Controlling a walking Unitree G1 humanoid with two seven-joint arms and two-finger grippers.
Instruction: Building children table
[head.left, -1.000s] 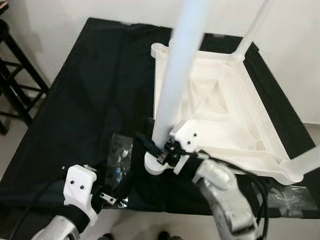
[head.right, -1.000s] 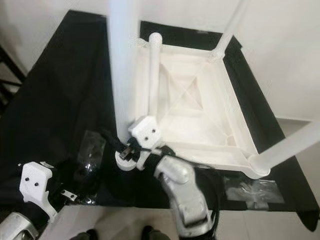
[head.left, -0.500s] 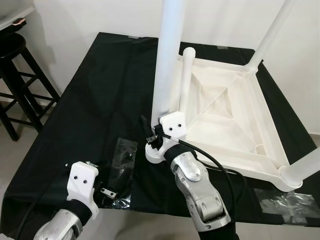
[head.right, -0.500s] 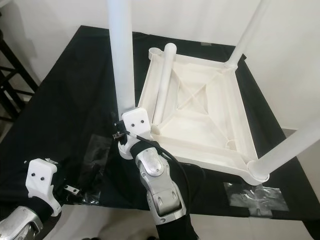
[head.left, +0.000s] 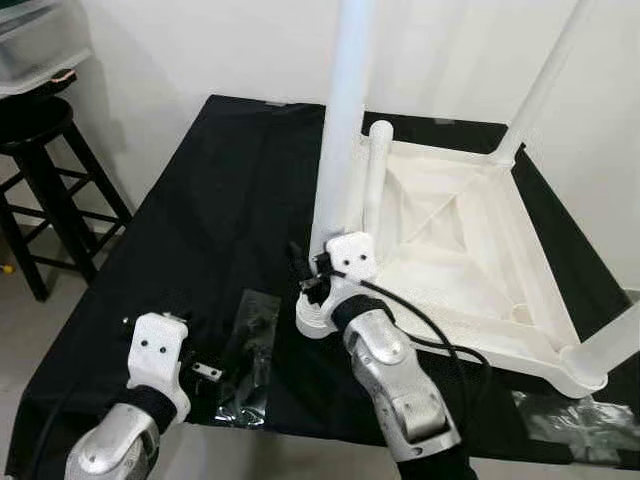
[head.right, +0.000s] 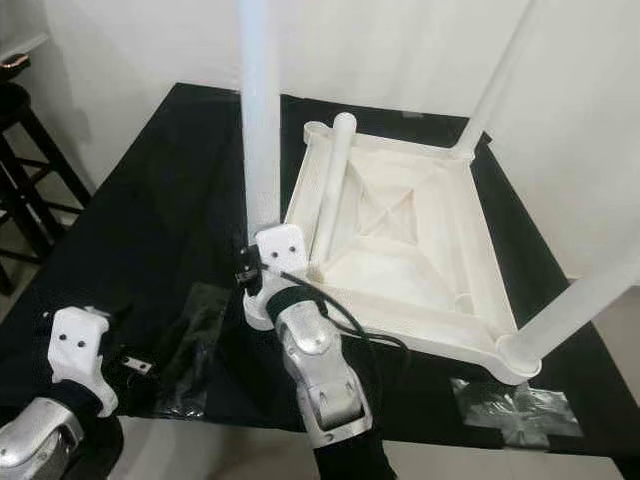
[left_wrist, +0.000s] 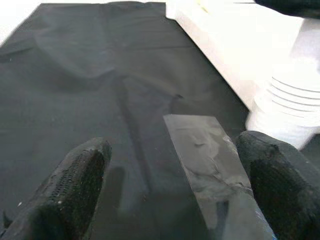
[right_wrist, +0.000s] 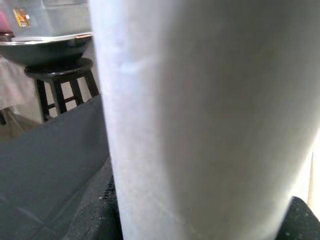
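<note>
Since a second ago your head camera has pulled back and lifted, so the whole black cloth (head.left: 200, 220) and a black stool (head.left: 40, 170) at the robot's left now show; the arm itself has barely shifted. Your right gripper (head.left: 312, 283) stays clamped round the base of the near-left table leg (head.left: 340, 130), just above its ribbed socket (head.left: 312, 322). That leg stands upright, its long axis vertical, rising out of the top of the picture. The upturned white tabletop (head.right: 400, 230) lies flat on the cloth with its ribbed underside facing up; two more legs stand in the far-right (head.right: 495, 80) and near-right (head.right: 580, 300) corners, and a loose leg (head.right: 330, 195) lies inside along the left wall, pointing away from you. Your left gripper (left_wrist: 170, 195) hovers low near the cloth's front edge, fingers spread wide with nothing between them, over a clear plastic bag (head.left: 245, 345). No writing can be read anywhere.
</note>
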